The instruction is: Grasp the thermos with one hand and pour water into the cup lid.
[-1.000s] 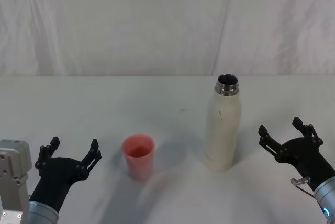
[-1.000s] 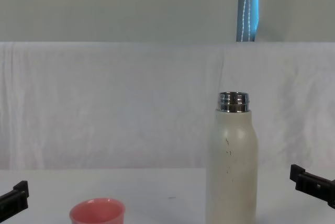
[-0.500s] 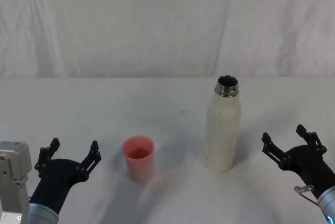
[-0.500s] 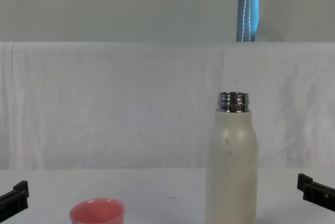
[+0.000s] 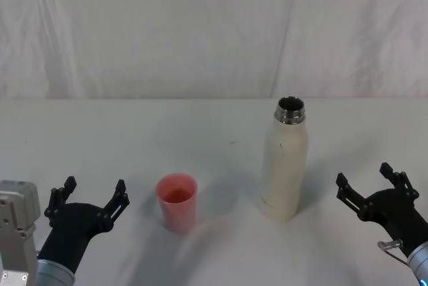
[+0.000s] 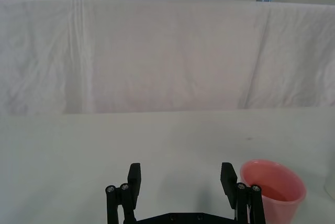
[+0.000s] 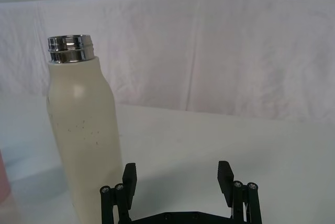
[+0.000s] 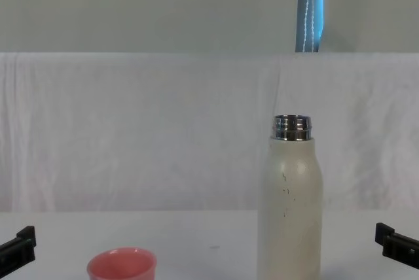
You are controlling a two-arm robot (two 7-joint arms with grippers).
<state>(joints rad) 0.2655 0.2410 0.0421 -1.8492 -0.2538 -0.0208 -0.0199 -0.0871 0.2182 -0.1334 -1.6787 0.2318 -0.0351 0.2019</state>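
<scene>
Thermos (image 5: 284,159) is standing upright, uncapped, w/ cup lid (image 5: 177,200) apart on its left. Right gripper (image 5: 372,188) is hovering beside thermos, spread wide, empty. Left gripper (image 5: 92,194) is idling splayed near cup. Chest view is catching fingertip ends; head view is showing the steel neck's open mouth.

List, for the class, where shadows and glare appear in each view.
Head view: soft shadows spread toward the robot from the cup lid and thermos. Right wrist view: a pale highlight on the thermos shoulder and glints on its steel neck. Chest view: the neck glints too.
</scene>
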